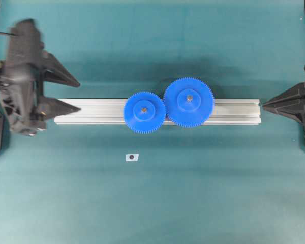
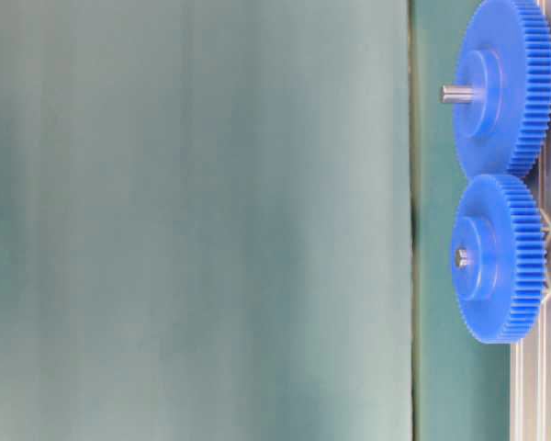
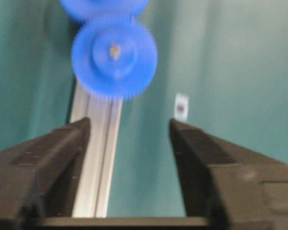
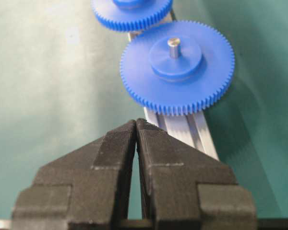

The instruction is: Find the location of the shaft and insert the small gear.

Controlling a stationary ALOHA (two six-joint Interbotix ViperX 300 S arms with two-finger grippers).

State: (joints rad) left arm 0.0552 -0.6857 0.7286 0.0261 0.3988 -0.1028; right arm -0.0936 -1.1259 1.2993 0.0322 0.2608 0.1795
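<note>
**Small gear seated on rail, meshed with large gear**

At the left edge of the teal table (image 1: 152,203), left gripper (image 1: 75,94) hovers off the left end of the aluminium rail (image 1: 91,112), jaws spread apart, nothing between them. Arm image is blurred. Left wrist view: both fingers (image 3: 53,158) flank the rail, clear of it.

Small gear (image 1: 144,112) sits on the rail, slightly left of its middle. Bright blue plastic, fine even teeth round the rim, raised round hub, small central hole. Shaft (image 1: 144,108) tip shows as a dull grey spot in that hole, about flush with the hub face in the table-level view (image 2: 461,258). Mounting pieces hidden under the gear.

Small white square with black dot (image 1: 132,157) lies on the table near the rail's front side, below the small gear.

Large gear (image 1: 188,101) just right of the small one, teeth touching; grey pin (image 4: 173,47) stands proud of its hub.

Right gripper (image 1: 267,105) off the rail's right end, fingertips together, holding nothing.
</note>
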